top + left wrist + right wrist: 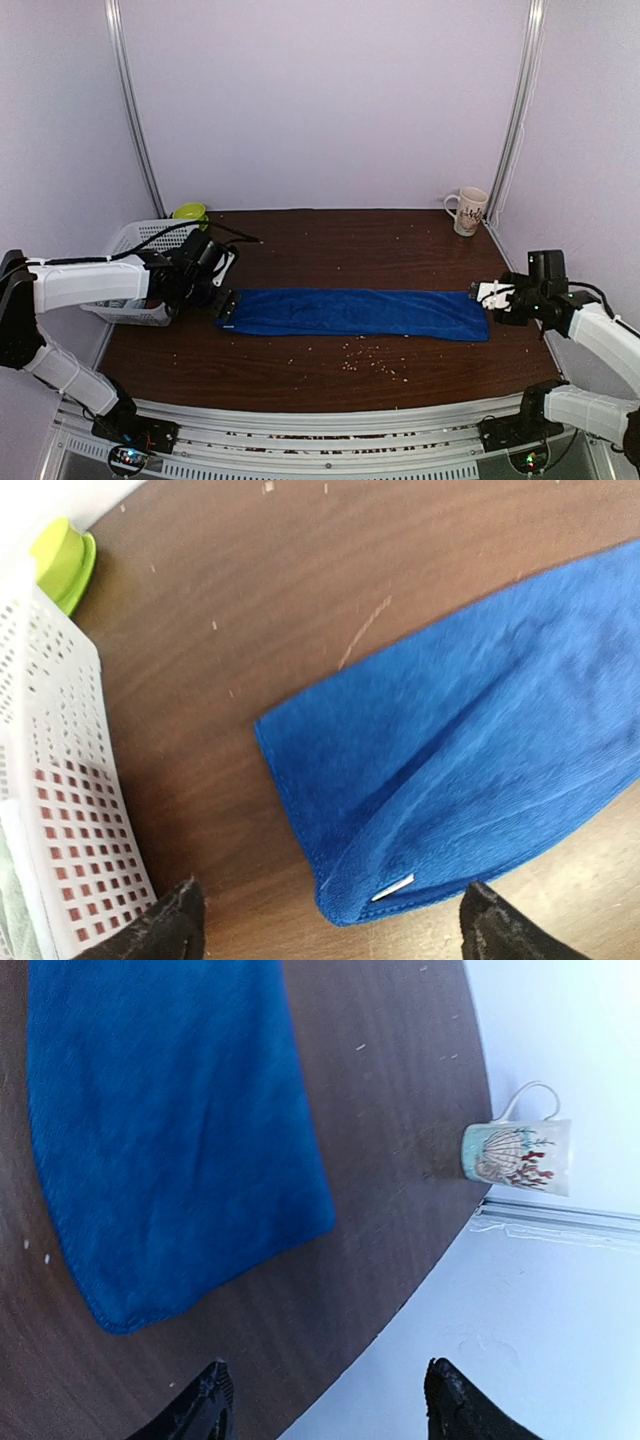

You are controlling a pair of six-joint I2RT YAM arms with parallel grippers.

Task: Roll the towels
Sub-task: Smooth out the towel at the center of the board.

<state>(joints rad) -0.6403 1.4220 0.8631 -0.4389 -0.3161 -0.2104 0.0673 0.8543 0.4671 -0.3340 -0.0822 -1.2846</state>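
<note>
table (350, 250) with blue towel (355, 312), mug (469, 211), maybe crumbs (370, 352)

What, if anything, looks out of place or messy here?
Scattered pale specks litter the table in front of the blue towel, on the arms' side. The towel itself lies flat and straight.

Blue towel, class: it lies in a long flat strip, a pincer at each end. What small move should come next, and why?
Probably lower the left pincer and close it on the short end of the blue towel to start the roll. It and the right pincer stand open, holding nothing, and that end lies flat right below it.
</note>
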